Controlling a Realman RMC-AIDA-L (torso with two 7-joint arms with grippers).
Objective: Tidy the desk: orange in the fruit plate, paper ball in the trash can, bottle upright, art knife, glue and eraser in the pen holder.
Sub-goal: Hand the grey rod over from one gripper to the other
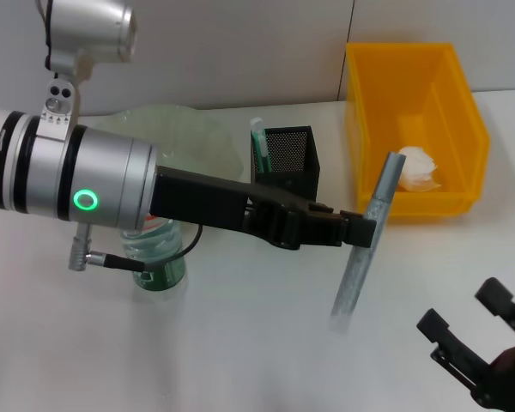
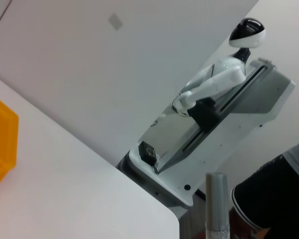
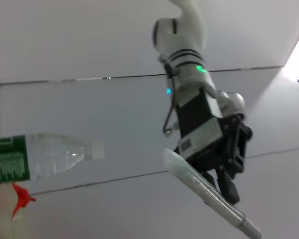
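Grey and slim, the stick-like art knife [image 1: 366, 244], seemingly, is clamped in the left gripper [image 1: 360, 230] above the table, so lift it upright over the black mesh pen holder [image 1: 289, 158] before letting go.

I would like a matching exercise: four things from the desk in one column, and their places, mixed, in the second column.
Things:
1. paper ball
2. art knife
3. bottle
4. pen holder

Places:
A. beside the fruit plate
B. in the left claw
C. in the trash can
D. under the left arm

Pairs: 1-C, 2-B, 3-D, 4-A
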